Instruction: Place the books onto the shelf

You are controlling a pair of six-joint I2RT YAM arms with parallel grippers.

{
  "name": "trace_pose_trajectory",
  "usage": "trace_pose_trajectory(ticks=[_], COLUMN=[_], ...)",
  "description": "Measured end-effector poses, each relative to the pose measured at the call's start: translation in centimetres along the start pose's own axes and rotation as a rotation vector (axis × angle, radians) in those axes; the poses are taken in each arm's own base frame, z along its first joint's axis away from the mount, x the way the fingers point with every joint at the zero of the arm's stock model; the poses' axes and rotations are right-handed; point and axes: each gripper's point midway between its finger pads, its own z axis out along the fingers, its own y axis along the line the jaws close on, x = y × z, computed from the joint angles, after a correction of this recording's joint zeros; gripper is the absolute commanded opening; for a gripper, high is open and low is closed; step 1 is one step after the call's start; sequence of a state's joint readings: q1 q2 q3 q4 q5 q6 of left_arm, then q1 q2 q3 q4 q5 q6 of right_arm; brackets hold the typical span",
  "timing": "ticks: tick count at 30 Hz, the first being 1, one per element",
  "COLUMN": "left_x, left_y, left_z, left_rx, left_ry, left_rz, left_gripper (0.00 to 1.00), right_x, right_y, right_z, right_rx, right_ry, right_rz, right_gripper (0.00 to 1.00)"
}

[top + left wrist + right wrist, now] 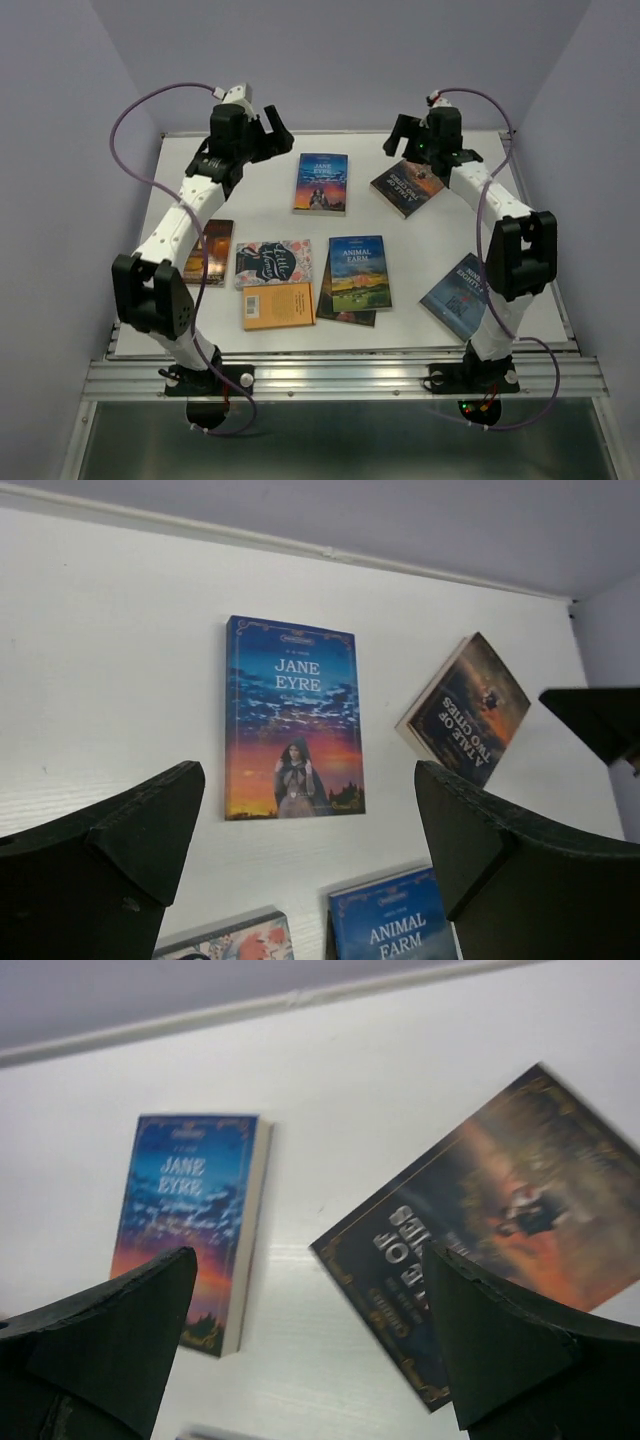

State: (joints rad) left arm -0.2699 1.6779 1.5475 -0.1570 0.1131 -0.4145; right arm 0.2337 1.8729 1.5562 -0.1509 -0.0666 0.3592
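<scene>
Black fingers point(120, 840) of the left gripper point(305, 780) stand spread wide with nothing between them. Through the gap, the left wrist view shows the Jane Eyre book point(293, 720) lying face up on the white table point(100, 680). The right gripper point(310, 1255) is just as wide apart and empty. It hangs over bare table between Jane Eyre and the A Tale of Two Cities book point(500, 1230), which lies face up and turned askew. Neither gripper touches a book.

From above, the left arm point(175, 225) reaches to the far left of the table and the right arm point(500, 215) to the far right, its gripper near the far edge of A Tale of Two Cities. Jane Eyre lies between the two grippers, apart from both.

Closer to the bases, the Animal Farm book point(360, 271) lies face up on top of a darker book point(340, 310), which shows only along its left and near edges. Just left of it is a floral book point(273, 262), with an orange book point(278, 305) touching its near edge. A brown book point(212, 250) lies partly hidden under the left arm, and a blue book point(455, 295) partly under the right arm — every one flat on the table.
</scene>
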Motion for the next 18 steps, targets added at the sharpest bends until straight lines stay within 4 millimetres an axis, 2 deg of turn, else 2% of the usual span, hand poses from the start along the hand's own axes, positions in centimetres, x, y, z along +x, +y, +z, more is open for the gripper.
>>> trace_pose_trajectory(ticks=[2, 3, 5, 7, 10, 13, 15, 18], left_x=[-0.6, -0.6, 0.0, 1.7, 6.3, 9.7, 10.9, 11.2], left_y=[-1.0, -1.5, -1.8, -1.6, -0.5, 0.0, -0.2, -0.9], left_z=[-2.4, -3.1, -3.4, -2.6, -0.6, 0.6, 0.9, 0.9], left_rx=[0.039, 0.055, 0.073, 0.078, 0.063, 0.059, 0.068, 0.093], left_ry=[-0.052, -0.068, -0.069, -0.037, 0.078, 0.168, 0.203, 0.214], left_rz=[0.008, 0.012, 0.017, 0.018, 0.016, 0.015, 0.016, 0.021], left_gripper=[0.99, 0.99, 0.99, 0.99, 0.99, 0.99, 0.99, 0.99], right_x=[-2.0, -3.1, -4.1, -4.3, -2.5, 0.9, 2.8, 2.8], right_y=[-2.6, -4.8, -6.8, -10.2, -13.6, -16.3, -17.3, -17.5], right_z=[0.4, 1.4, 3.0, 5.7, 9.1, 11.9, 12.9, 12.9], right_rx=[0.049, 0.082, 0.113, 0.164, 0.203, 0.229, 0.235, 0.229], right_ry=[-0.036, -0.048, -0.056, -0.050, 0.001, 0.074, 0.112, 0.115], right_rz=[0.004, 0.006, 0.002, 0.000, 0.001, 0.006, 0.002, 0.004], right_gripper=[1.00, 1.00, 1.00, 1.00, 1.00, 1.00, 1.00, 1.00])
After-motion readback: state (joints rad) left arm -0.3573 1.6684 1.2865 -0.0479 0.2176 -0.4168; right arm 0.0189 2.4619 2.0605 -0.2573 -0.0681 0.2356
